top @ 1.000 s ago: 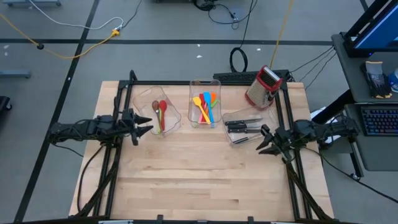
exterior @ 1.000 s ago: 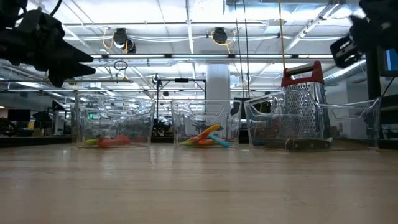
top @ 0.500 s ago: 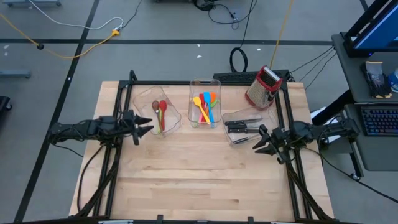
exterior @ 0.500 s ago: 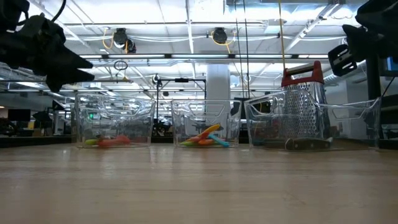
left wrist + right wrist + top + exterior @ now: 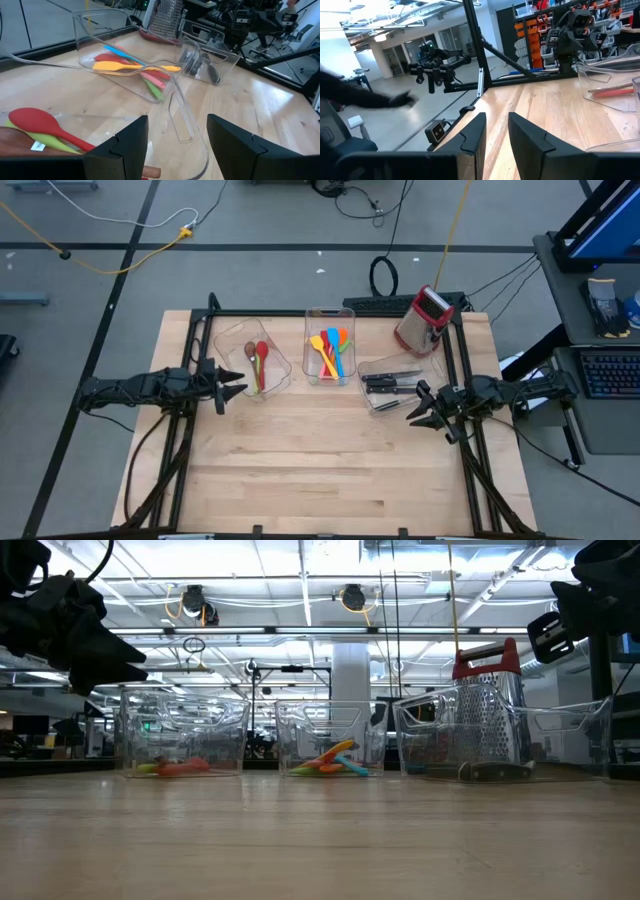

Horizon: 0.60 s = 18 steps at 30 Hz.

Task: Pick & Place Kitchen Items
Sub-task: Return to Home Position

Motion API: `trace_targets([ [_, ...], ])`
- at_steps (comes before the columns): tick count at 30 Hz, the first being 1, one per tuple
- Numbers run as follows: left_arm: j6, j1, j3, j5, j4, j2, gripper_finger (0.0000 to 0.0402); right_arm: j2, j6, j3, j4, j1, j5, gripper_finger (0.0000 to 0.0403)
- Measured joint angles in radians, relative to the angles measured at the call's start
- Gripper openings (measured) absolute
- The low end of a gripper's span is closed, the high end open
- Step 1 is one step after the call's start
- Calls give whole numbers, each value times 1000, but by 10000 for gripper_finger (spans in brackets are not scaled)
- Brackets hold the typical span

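Three clear bins stand in a row at the table's far half. The left bin (image 5: 235, 340) holds a red spoon (image 5: 262, 352), a brown spoon (image 5: 250, 350) and a green one (image 5: 30, 139). The middle bin (image 5: 318, 315) holds coloured spatulas (image 5: 330, 350). The right bin (image 5: 385, 365) holds black-handled knives (image 5: 392, 383). My left gripper (image 5: 240, 388) hovers open at the left bin's near-left side, pointing across the table (image 5: 177, 125). My right gripper (image 5: 412, 412) hovers just near the right bin, its fingers (image 5: 496, 120) a narrow gap apart with nothing between them.
A red-topped metal box grater (image 5: 422, 320) stands at the far right corner behind the knife bin. Black frame rails run along the left (image 5: 190, 380) and right (image 5: 462, 380) sides. The near half of the wooden table (image 5: 320, 470) is bare wood.
My right gripper has sunk a little and drifted slightly toward the table's middle. My left gripper has tipped its fingers somewhat downward. The bins and utensils have kept still.
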Motion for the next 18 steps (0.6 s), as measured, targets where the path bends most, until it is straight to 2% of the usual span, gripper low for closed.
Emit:
trace_targets([
  [18, -2, 0, 0, 0, 26, 0, 207, 0, 0, -2, 0, 0, -1, 73],
])
